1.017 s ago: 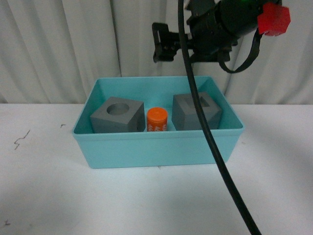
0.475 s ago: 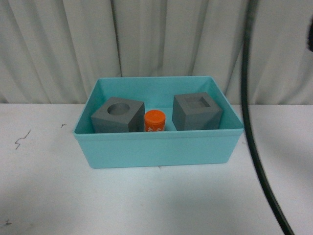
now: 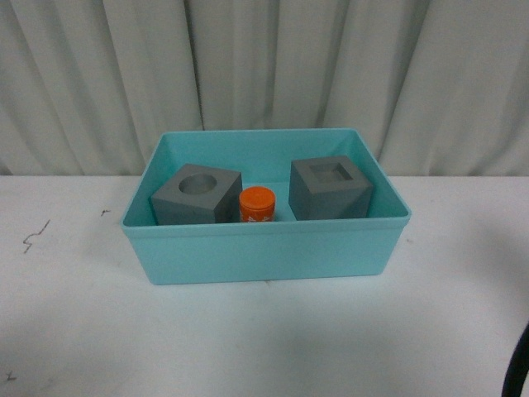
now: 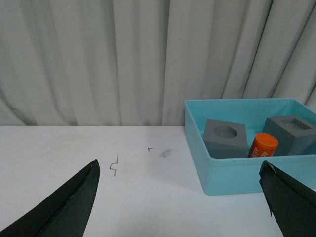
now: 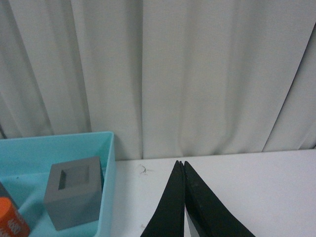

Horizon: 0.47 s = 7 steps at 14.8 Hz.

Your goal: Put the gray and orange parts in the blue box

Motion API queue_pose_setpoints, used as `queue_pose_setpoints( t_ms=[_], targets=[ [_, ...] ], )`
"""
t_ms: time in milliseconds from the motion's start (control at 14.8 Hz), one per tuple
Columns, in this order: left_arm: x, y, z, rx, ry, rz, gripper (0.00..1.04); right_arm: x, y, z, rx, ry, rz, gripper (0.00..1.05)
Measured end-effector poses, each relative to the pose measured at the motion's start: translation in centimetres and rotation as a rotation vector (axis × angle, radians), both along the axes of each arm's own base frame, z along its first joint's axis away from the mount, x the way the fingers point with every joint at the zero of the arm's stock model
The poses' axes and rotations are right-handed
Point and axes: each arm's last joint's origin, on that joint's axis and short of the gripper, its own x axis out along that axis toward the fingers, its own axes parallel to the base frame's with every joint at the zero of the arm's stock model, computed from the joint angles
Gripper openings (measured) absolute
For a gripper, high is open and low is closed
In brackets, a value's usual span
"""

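The blue box (image 3: 264,248) stands on the white table. Inside it are a gray cube with a round recess (image 3: 197,195), an orange cylinder (image 3: 257,203) and a gray cube with a square recess (image 3: 331,188). In the left wrist view the box (image 4: 232,175) holds the round-recess cube (image 4: 225,139), the cylinder (image 4: 263,145) and the square-recess cube (image 4: 291,133); my left gripper (image 4: 180,170) is open and empty over the table beside the box. In the right wrist view my right gripper (image 5: 180,165) is shut and empty, beside the box (image 5: 106,187) and square-recess cube (image 5: 74,191).
A white curtain (image 3: 264,74) hangs behind the table. Small dark marks (image 3: 35,236) lie on the table left of the box. A black cable (image 3: 519,372) shows at the lower right corner of the front view.
The right arm and its cable have moved out of the front view toward the right. The orange cylinder in the box has shifted a little left; the gray cubes have not moved.
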Motion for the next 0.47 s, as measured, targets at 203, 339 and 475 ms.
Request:
queue_pose_setpoints(
  t_ms=[203, 339, 475],
  targets=[
    [0.0, 0.0, 0.0, 0.000, 0.000, 0.000, 0.98, -3.4, -0.7, -1.2, -0.001, 0.016, 0.020, 0.02],
    [0.0, 0.0, 0.0, 0.000, 0.000, 0.000, 0.98, -5.4, -1.6, -1.7, -0.001, 0.015, 0.014, 0.02],
    [0.0, 0.0, 0.0, 0.000, 0.000, 0.001, 0.98, -6.7, -2.4, -2.0, 0.000, 0.019, 0.003, 0.02]
  ],
)
